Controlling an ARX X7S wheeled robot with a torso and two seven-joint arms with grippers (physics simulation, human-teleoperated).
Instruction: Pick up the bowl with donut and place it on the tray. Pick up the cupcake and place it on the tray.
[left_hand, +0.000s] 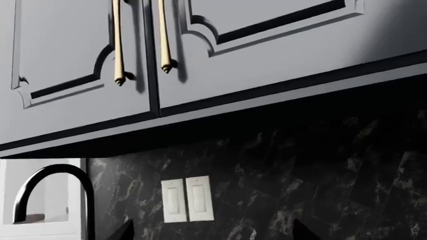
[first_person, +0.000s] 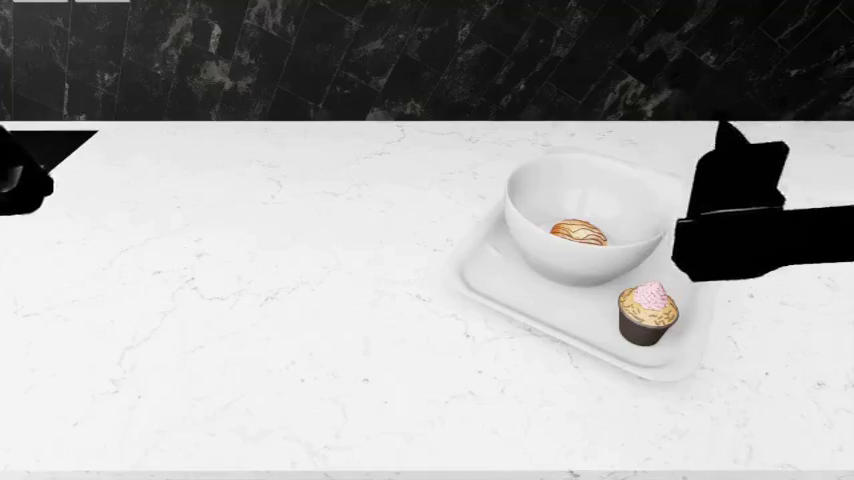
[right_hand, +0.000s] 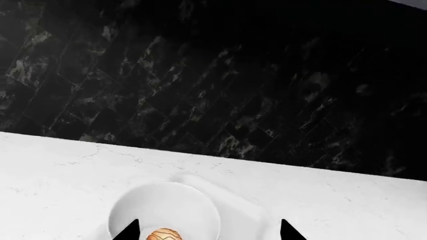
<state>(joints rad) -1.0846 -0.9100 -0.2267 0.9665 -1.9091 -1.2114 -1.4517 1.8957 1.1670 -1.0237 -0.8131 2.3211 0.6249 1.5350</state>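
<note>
The white bowl (first_person: 585, 215) stands on the back part of the white tray (first_person: 534, 300), with the striped donut (first_person: 578, 232) lying inside it. On the tray's near right corner sits the pink-topped cupcake (first_person: 649, 313), upright. My right arm (first_person: 761, 240) hovers just right of the bowl. In the right wrist view the right gripper (right_hand: 208, 232) is open and empty, above the bowl (right_hand: 165, 210), the donut (right_hand: 164, 235) and the tray (right_hand: 250, 210). The left gripper (left_hand: 213, 233) is open, holds nothing and faces the wall.
The white marble counter (first_person: 267, 300) ends at a black marble backsplash (first_person: 400, 60). The left wrist view shows grey upper cabinets (left_hand: 280, 55) with brass handles (left_hand: 119, 45), a double light switch (left_hand: 187, 199) and a black faucet (left_hand: 57, 195). My left arm (first_person: 24, 172) is at the counter's far left edge.
</note>
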